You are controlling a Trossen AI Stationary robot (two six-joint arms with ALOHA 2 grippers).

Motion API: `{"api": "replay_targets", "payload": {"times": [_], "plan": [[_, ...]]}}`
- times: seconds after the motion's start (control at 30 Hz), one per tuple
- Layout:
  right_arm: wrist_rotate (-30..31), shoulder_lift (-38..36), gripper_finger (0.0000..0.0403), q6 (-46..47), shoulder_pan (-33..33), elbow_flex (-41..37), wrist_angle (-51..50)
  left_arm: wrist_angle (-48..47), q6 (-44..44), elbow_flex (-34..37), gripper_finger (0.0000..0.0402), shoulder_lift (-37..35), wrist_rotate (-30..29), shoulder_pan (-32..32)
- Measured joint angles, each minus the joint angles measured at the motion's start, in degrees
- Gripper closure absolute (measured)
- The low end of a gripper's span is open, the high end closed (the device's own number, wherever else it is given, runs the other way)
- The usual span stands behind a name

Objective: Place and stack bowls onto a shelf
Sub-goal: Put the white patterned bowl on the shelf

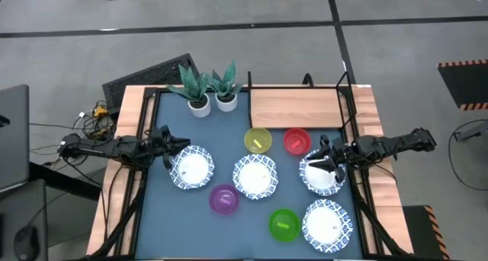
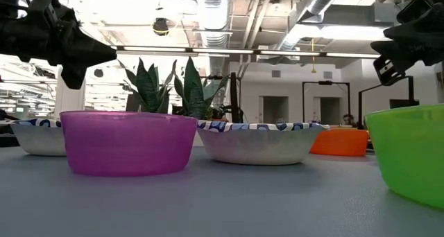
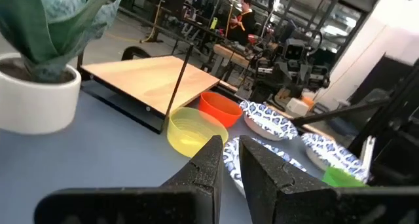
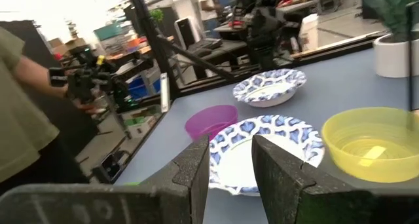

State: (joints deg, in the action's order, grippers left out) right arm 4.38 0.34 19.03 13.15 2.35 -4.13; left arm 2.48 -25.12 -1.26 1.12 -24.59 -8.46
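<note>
Four wide white bowls with blue patterned rims lie on the blue-grey worktop [image 1: 152,215]: a left one [image 1: 191,168], a centre one [image 1: 255,175], a right one [image 1: 322,172] and a front right one [image 1: 327,223]. Four smaller plain bowls lie among them: the yellow bowl [image 1: 258,140] and the red bowl [image 1: 296,141] at the front edge of the shelf [image 1: 293,106], the purple bowl [image 1: 223,199] between the left and centre patterned bowls toward the near edge, and the green bowl [image 1: 284,223] just beside the front right patterned bowl. The shelf is a light wooden board in a thin black frame at the far right of the worktop, with no bowl on it. Two small white plant pots [image 1: 212,101] with green plants stand to its left. The left end effector [image 1: 169,151] hangs just beside the far left rim of the left patterned bowl, fingers together and holding nothing. The right end effector [image 1: 326,158] is over the right patterned bowl; its fingers [image 4: 193,168] stand somewhat apart, and whether they touch the bowl cannot be told. In the right wrist view a person's arm [image 4: 26,112] in a green sleeve shows beyond the worktop.
</note>
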Motion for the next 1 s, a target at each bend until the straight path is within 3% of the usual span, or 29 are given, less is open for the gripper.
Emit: {"api": "replay_targets", "payload": {"times": [0.63,1.0], "plan": [[0.3,0.0,0.0262,22.4,-0.5,-0.2,2.7,0.4,-13.5,0.0,0.0365,0.0,-1.4,0.0],[0.3,0.0,0.0262,23.2,-0.6,-0.2,2.7,0.9,-27.6,0.0,0.0365,0.0,-1.6,0.0]]}}
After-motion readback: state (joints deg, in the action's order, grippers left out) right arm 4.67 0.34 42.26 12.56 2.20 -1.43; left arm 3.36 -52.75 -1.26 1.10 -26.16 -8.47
